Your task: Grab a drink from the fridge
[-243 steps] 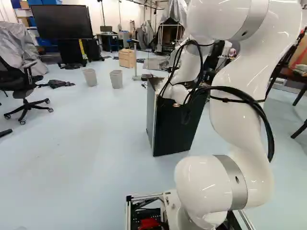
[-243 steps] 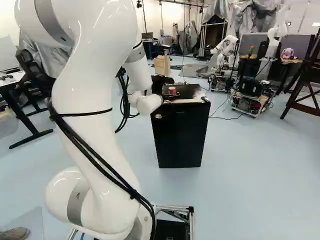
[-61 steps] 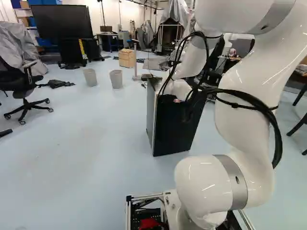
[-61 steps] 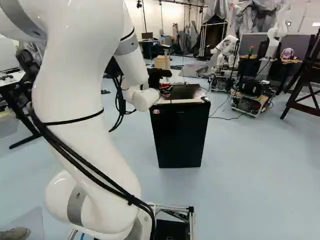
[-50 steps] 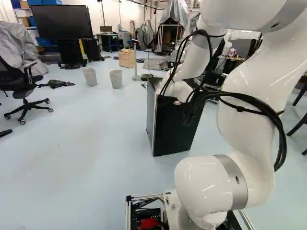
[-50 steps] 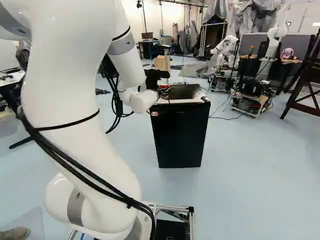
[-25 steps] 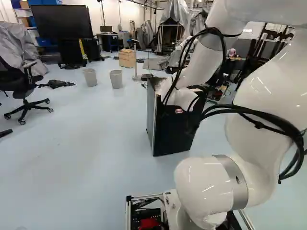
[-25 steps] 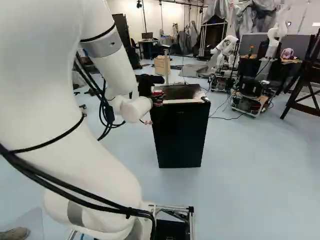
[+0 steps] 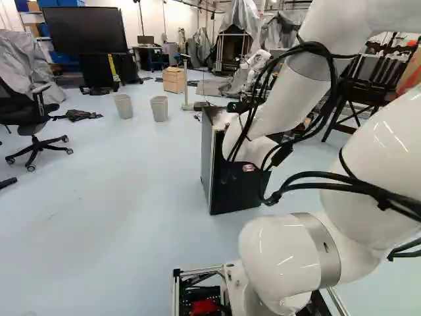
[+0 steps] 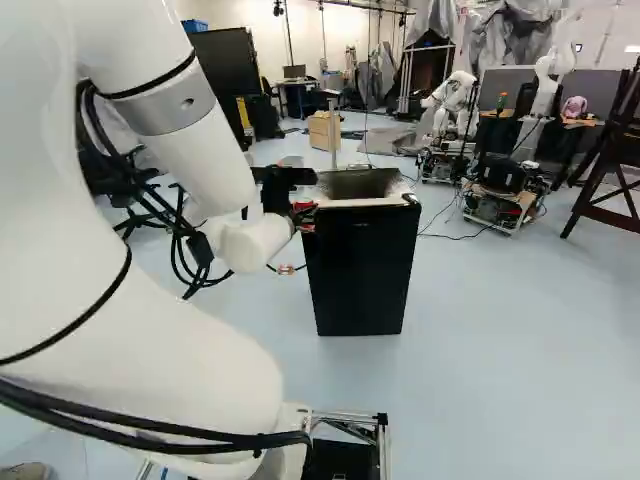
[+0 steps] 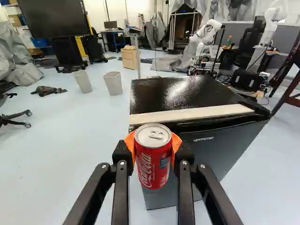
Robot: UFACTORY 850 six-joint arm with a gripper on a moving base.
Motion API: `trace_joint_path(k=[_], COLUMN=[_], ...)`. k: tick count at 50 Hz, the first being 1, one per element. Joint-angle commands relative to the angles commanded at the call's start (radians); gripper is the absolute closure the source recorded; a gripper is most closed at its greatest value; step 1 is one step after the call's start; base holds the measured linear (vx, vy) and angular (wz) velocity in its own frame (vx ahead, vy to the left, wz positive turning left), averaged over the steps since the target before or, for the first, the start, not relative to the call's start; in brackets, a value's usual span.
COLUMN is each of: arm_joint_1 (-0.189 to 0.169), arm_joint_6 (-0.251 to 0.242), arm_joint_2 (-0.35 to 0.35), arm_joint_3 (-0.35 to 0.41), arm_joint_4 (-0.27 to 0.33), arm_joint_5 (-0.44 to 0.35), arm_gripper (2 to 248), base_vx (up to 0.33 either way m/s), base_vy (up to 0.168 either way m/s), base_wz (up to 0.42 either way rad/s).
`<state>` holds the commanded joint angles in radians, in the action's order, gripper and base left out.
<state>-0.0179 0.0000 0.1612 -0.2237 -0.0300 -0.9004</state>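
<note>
- Drink can, red with a silver top, sits upright just left of the middle of the right base view, clamped in the gripper, orange pads pressing it from two sides.
- Fridge, black, stands to the right of the grip; the wrist view shows it beyond the can, a pale strip edging its glossy top.
- Another robot, white-armed, occupies the floor well beyond the fridge.
- Dark wooden stand leans in at the far right.
</note>
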Motion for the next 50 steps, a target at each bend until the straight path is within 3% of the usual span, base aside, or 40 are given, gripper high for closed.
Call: trace_joint_path(k=[25, 50], arm_joint_1=[0.014, 0.018], arm_joint_6=[0.000, 0.000], arm_joint_2=[0.090, 0.118], arm_joint_3=[0.104, 0.136], arm_joint_4=[0.023, 0.030], arm_joint_5=[0.021, 0.028], arm_gripper=[154, 154], base_vx=[0.000, 0.000], base_vy=[0.000, 0.000], base_wz=[0.000, 0.000])
